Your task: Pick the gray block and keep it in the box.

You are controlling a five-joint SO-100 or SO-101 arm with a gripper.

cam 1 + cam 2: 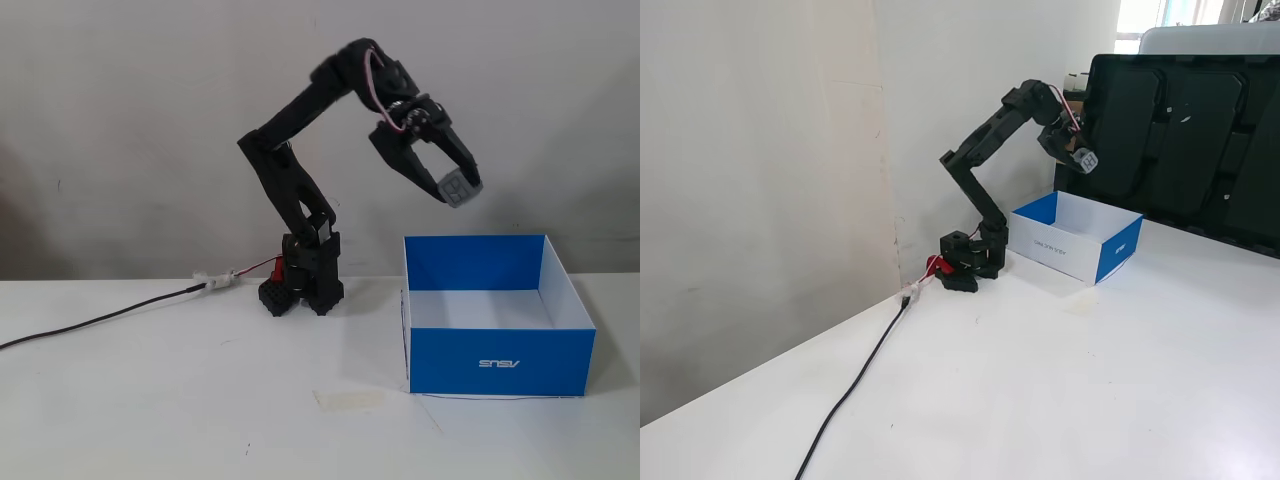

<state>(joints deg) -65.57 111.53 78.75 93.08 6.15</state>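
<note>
The black two-finger gripper (455,186) is clenched on the small matte gray cube with recessed faces (460,187), held high above the back part of the square, low-walled blue cardboard box with a white floor (498,363). Dropped from this height, the cube could, I judge, bounce off the floor or strike the back wall (1037,209) and tumble out onto the white table (1060,380).

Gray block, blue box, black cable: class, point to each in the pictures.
Gray block (460,187), a fixed view, its recessed face.
Blue box (500,360), a fixed view, its front wall.
Black cable (855,380), a fixed view, mid-length.
</note>
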